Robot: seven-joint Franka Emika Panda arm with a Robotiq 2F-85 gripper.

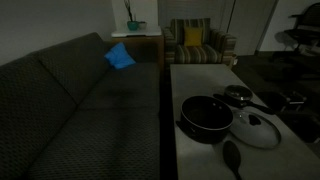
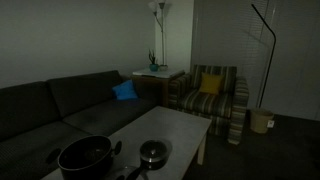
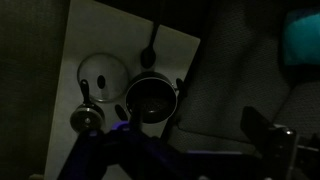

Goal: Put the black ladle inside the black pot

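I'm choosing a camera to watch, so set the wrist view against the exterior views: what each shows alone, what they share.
Wrist only: the gripper at the bottom edge, too dark to read. Exterior only: the striped armchair and a floor lamp. Shared: the black pot, the black ladle lying on the white table outside it, the glass lid, the blue cushion.

In an exterior view, the wide round black pot (image 1: 205, 115) stands on the pale rectangular table (image 1: 190, 80). The round glass lid (image 1: 257, 128) lies just right of it, and the smaller dark long-handled pan (image 1: 238, 95) stands behind the lid. The slim black ladle (image 1: 232, 158) lies in front of both. The dark fabric sofa (image 1: 60, 100) runs along the table's left side.
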